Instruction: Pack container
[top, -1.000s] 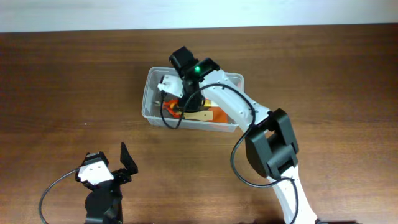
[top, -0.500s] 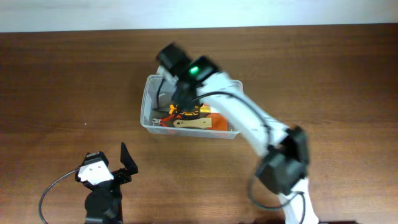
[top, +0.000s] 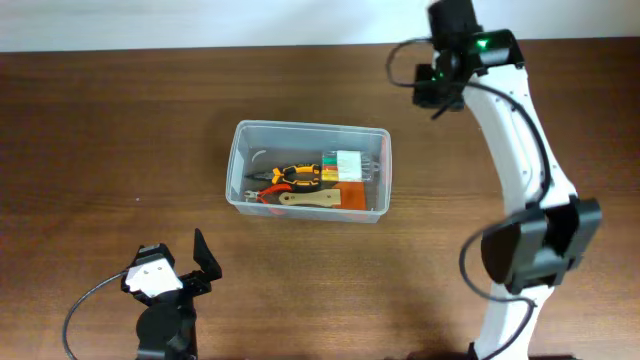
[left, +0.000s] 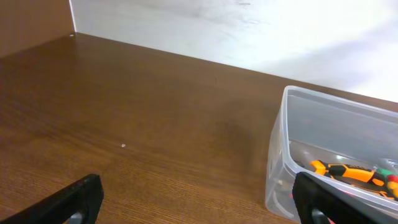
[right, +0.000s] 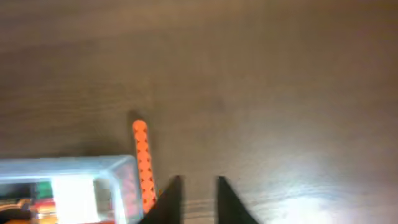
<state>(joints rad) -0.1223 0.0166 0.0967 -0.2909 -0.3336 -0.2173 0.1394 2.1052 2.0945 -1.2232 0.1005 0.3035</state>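
The right gripper (right: 198, 200), its fingers narrowly apart and holding nothing, hangs over the bare brown wooden table (top: 100, 130). It is just past the far right corner of the clear container (top: 236, 160). The left gripper (left: 199, 205) gapes wide and empty on the table's near side. The container sits mid-table with pliers (top: 295, 175) inside. A white wall (left: 249, 25) backs the table.
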